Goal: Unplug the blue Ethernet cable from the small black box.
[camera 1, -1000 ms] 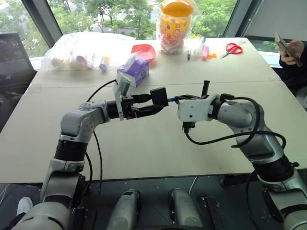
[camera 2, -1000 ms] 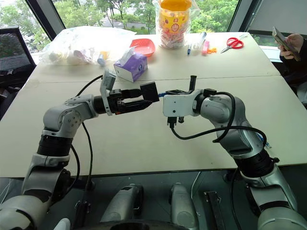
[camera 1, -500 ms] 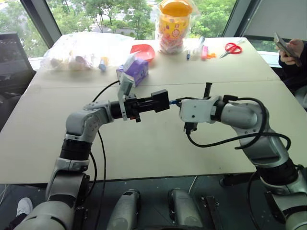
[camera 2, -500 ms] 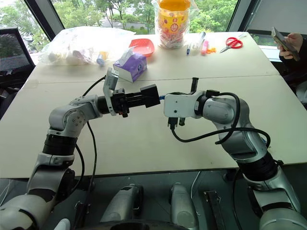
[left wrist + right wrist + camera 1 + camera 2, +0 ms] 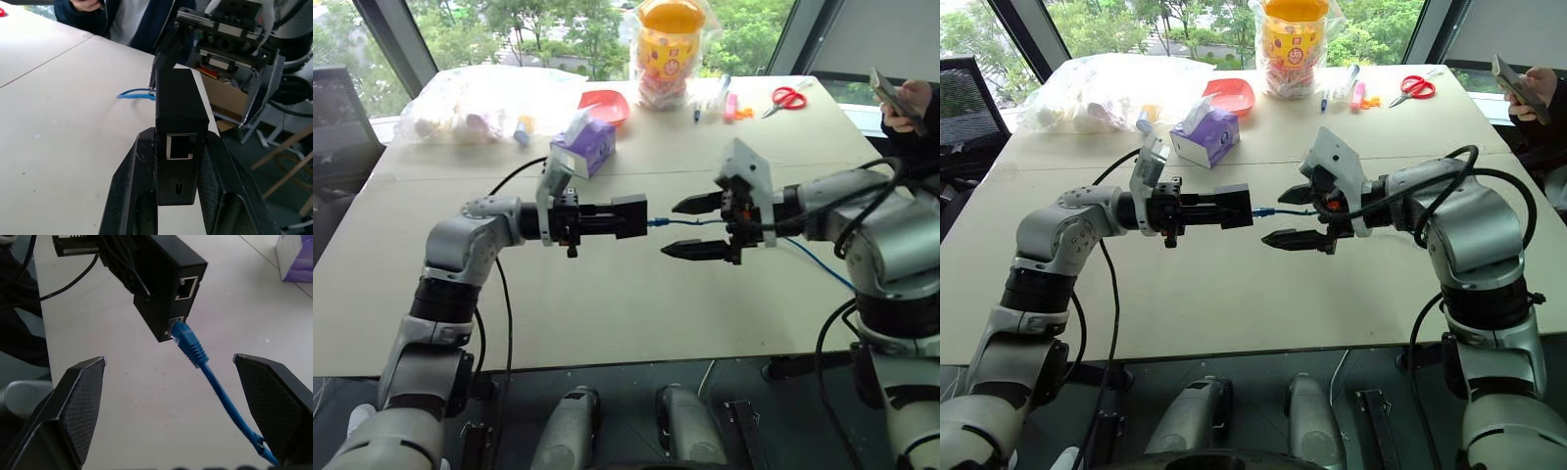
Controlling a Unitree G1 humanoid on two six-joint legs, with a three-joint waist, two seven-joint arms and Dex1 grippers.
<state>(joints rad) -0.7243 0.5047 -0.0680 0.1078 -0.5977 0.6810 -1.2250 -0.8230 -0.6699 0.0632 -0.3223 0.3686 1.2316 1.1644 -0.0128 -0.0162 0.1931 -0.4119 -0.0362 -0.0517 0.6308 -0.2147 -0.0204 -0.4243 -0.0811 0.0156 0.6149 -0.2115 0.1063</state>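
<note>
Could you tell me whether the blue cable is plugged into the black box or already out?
Plugged in. The blue cable has its plug seated in a port of the black box, beside an empty port.

Soft daylight came from the windows [image 5: 558, 29] ahead of me; my table [image 5: 636, 294] was evenly lit, shadows faint, everything sharp.

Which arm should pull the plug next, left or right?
Right, probably. The left claw is shut on the small black box, holding it above the table. The right claw is open beside the box, the blue Ethernet cable, which is plugged in, running between its fingers.
</note>
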